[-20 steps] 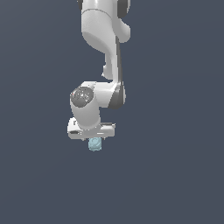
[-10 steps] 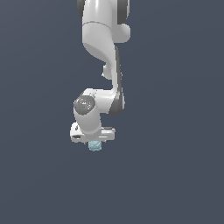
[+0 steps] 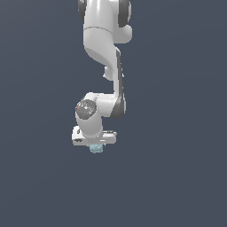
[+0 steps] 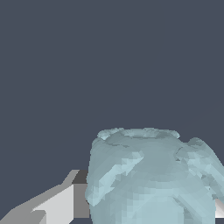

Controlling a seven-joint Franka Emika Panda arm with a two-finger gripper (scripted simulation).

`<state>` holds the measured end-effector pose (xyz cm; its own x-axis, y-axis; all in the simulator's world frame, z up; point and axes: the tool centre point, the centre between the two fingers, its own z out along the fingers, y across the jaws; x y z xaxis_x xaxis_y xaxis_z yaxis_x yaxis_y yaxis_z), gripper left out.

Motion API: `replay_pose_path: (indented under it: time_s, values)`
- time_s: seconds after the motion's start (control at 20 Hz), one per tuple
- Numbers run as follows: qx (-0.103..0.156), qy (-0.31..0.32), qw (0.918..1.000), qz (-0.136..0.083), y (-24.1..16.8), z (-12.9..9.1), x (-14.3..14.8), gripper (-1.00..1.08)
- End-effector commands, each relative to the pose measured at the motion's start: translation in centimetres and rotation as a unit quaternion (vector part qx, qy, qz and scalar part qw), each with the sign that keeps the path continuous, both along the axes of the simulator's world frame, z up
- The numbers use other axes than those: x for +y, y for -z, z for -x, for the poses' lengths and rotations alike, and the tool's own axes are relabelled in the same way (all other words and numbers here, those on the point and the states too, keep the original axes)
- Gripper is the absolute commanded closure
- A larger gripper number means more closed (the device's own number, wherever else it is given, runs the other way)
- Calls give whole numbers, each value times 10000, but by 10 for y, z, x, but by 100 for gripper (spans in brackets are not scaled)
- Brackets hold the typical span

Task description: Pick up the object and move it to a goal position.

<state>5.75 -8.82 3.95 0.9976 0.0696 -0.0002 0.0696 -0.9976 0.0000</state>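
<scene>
Now gripper (image 3: 95,146) clenched on pale teal blob (image 3: 95,148), which sits directly under palm, between fingers (image 4: 52,205). Grasp seems centred so blob stays secure during carry; goal position not visible.

We see the object (image 4: 151,179) filling the lower right of the wrist frame; pale teal-blue, lumpy, faceted, with a flattish rim on its far end; one of the fingers (image 4: 59,204) shows as a white and grey wedge, touching the blob's side; a sliver of white pokes out at the blob's opposite edge, too small for us to identify; everything behind is flat dark grey-blue, no features.
</scene>
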Motion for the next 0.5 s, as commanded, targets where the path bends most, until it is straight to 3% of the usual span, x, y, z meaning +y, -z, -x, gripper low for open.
replay_pose_path:
  time_s: [0.0,0.45]
  values:
    - [-1,-1,10000,0,0,0,0,108]
    - [-1,-1,10000,0,-1,1,2,108]
